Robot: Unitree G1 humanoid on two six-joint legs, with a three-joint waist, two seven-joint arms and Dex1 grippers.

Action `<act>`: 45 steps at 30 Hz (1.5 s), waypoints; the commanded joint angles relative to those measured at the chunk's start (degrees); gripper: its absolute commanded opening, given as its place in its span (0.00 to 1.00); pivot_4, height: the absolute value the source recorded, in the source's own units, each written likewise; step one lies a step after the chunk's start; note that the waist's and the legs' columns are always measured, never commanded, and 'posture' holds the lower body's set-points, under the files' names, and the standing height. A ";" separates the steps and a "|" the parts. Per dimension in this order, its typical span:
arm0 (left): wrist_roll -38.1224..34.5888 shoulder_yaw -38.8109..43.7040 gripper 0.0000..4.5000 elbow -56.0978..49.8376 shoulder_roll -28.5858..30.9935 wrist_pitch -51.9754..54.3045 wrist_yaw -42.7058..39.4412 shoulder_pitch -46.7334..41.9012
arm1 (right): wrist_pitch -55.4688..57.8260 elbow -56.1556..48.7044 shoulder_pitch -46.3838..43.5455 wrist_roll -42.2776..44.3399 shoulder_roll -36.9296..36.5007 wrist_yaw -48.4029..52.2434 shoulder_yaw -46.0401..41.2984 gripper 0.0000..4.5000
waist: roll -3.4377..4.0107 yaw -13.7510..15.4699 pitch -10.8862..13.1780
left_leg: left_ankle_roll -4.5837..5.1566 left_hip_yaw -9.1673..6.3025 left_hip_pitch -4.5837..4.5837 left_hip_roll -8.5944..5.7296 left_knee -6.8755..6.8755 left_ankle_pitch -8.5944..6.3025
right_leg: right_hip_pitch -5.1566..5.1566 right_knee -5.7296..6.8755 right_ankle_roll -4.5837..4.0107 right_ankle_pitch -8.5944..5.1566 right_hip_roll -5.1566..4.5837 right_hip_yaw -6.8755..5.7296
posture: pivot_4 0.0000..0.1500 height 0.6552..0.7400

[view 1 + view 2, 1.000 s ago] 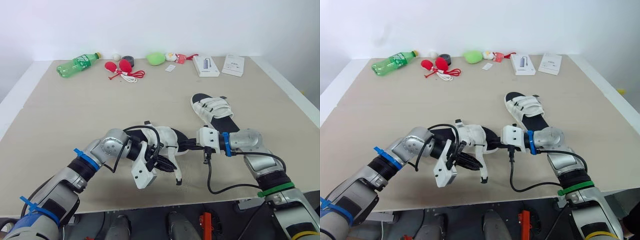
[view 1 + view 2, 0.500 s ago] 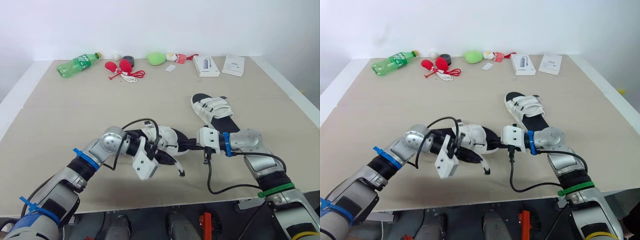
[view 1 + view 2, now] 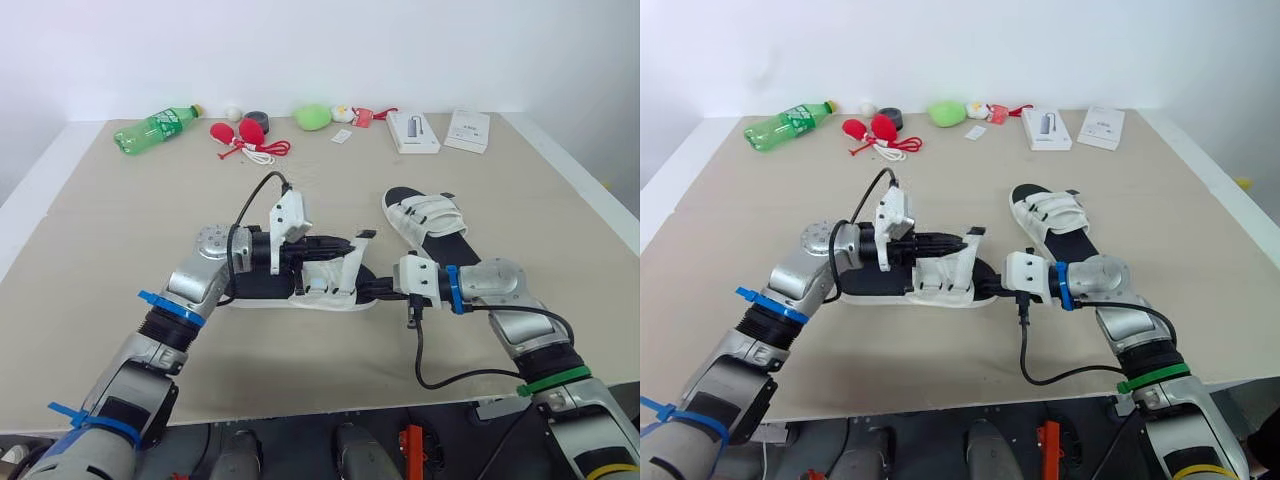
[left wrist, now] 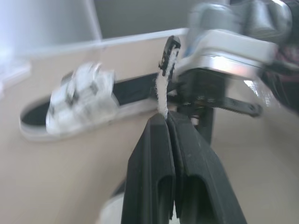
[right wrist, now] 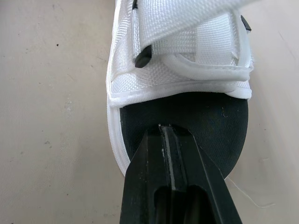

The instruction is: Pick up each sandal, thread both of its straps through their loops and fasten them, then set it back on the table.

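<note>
The left claw point(image 4: 167, 116) has its fingers pressed together on a white strap point(image 4: 164, 79), pinching it low down so that the black-tipped end stands free above the fingertips. That strap belongs to the near sandal point(image 3: 300, 293), which lies sole-down on the surface point(image 3: 150, 220) between the two arms. The right claw point(image 5: 169, 130) is closed on one end of the same sandal, fingers together over the edge of the black footbed, and looks to be pinning it in place. The strap is lifted clear of the white upper point(image 5: 187, 60) and is not laid flat, so I judge this one not yet fastened. The job on the near sandal seems to be in its middle, with pulling, pressing down and letting go left to do. The far sandal point(image 3: 425, 222) rests on the surface just beyond the right arm, apart from both claws. Its two straps lie flat across the top, so it appears finished, though that is a reading from above and not certain. Whether the held strap has already been threaded cannot be made out, because the left claw and arm cover the side of the upper where it starts. In the right wrist view the bands of the upper overlap, and I cannot tell whether the sandal's other strap is closed or loose. The left wrist view is smeared, so fine detail at the strap's tip is lost.
</note>
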 commanded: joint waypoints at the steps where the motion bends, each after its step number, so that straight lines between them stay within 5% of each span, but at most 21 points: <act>1: -2.00 3.97 0.01 0.12 0.05 7.11 1.70 -0.72 | 1.29 2.08 1.35 -2.94 -1.19 0.81 1.62 0.00 | 0.00 0.01 0.00 | 0.00 0.00 0.00 0.00 0.00 0.00 | 0.00 0.00 0.00 0.00 0.00 0.00 | 1.00 1.00; 25: 4.82 6.77 0.01 6.13 0.09 17.15 5.46 -2.82 | 1.31 2.87 0.80 -3.00 -0.93 1.04 1.94 0.00 | 0.00 0.01 0.00 | -0.11 -0.01 0.02 -0.01 0.03 0.08 | 0.01 -0.02 -0.09 0.00 -0.01 -0.01 | 1.00 1.00; 28: 6.17 6.36 0.20 6.21 1.06 15.16 3.99 -3.17 | 1.26 3.12 0.58 -3.04 -0.67 0.96 2.11 0.00 | 0.00 0.00 0.00 | -0.12 -0.01 0.02 -0.01 0.04 0.09 | 0.01 -0.02 -0.10 0.01 -0.01 -0.01 | 1.00 1.00; 33: 8.47 7.41 0.72 9.05 1.87 8.28 2.61 -4.93 | 0.82 3.71 0.20 -3.25 -0.48 0.94 2.31 0.00 | 0.00 0.00 0.00 | -0.12 -0.01 -0.02 -0.01 0.00 0.08 | 0.01 -0.10 -0.03 0.04 -0.01 -0.01 | 1.00 1.00; 43: 4.31 10.11 0.72 8.55 -0.68 2.25 -7.56 -9.45 | 0.44 3.69 0.44 -3.32 -0.87 0.95 2.10 0.00 | 0.00 -0.02 0.00 | -0.12 0.01 -0.06 0.00 -0.01 0.08 | 0.03 -0.22 0.00 0.09 -0.02 -0.01 | 1.00 1.00; 45: 3.66 9.52 0.53 7.14 -1.49 4.02 -9.36 -8.78 | 0.48 3.43 0.66 -3.26 -1.04 0.93 1.99 0.00 | 0.00 -0.03 0.00 | -0.12 0.01 -0.06 0.00 -0.02 0.08 | 0.03 -0.22 0.10 0.15 -0.02 -0.01 | 1.00 1.00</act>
